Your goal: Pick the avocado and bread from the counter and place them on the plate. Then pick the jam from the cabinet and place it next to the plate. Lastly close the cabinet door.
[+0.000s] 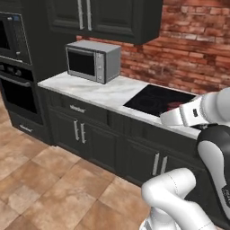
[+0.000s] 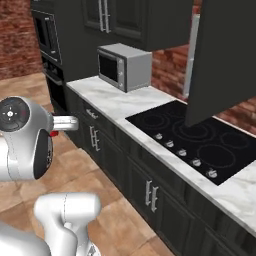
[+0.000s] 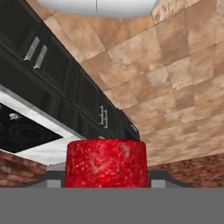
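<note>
The jam (image 3: 106, 162), a dark red speckled jar, sits between my two fingers in the hand view, and my gripper (image 3: 106, 183) is shut on it. In the right base view the gripper (image 2: 53, 131) hangs over the floor in front of the counter (image 2: 117, 104), with a sliver of red jam (image 2: 54, 133) showing under the hand. The cabinet door (image 2: 225, 55) stands open above the stove, its silver bar handle (image 2: 191, 55) facing left. The avocado, bread and plate are out of view.
A silver microwave (image 1: 93, 60) stands on the marble counter (image 1: 96, 90) at the left. A black cooktop (image 2: 200, 137) with knobs lies to its right. A wall oven (image 1: 15, 67) closes the counter's left end. Closed upper cabinets (image 1: 103, 18) hang above; tiled floor (image 1: 40, 179) lies in front.
</note>
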